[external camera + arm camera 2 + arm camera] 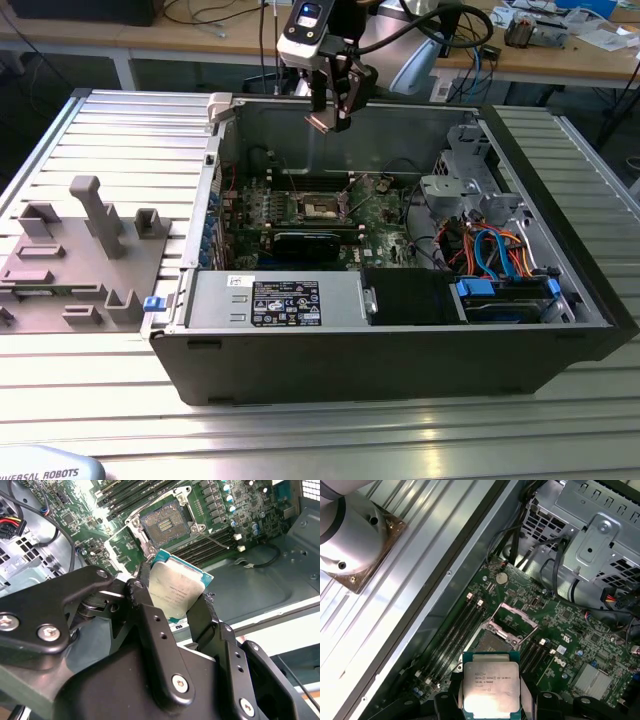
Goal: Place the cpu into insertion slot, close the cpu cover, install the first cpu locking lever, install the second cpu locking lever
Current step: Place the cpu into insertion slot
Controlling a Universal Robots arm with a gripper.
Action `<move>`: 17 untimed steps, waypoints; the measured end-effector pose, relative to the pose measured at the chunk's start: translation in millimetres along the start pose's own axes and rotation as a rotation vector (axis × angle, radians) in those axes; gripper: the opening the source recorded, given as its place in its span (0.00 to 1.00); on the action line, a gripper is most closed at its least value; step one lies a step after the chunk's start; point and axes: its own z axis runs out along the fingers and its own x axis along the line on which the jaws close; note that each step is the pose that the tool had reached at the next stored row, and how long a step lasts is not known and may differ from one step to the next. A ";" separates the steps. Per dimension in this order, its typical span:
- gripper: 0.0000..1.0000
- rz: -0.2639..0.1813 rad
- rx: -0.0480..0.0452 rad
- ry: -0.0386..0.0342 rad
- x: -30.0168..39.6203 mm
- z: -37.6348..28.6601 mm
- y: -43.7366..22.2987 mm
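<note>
Step 1 of 4 is in hand: the gripper (329, 120) is clamped on the cpu (175, 587) by 2 opposite edges, high above the far side of the open computer case (400, 360). The insertion slot (492, 642) lies well below on the green circuit board (570, 630). The cpu cover (505, 631) stands raised off it, leaving the recess bare. Placing, I judge, calls for squaring the cpu with the slot and lowering it flat. The cpu is a thin square with a silvery printed face and a teal-green border
</note>
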 end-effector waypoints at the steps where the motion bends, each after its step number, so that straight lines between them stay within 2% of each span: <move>1: 0.54 0.001 0.0000 -0.0001 0.0 0.0 0.0; 17: 0.54 0.015 -0.0003 -0.0013 0.0 0.0 0.0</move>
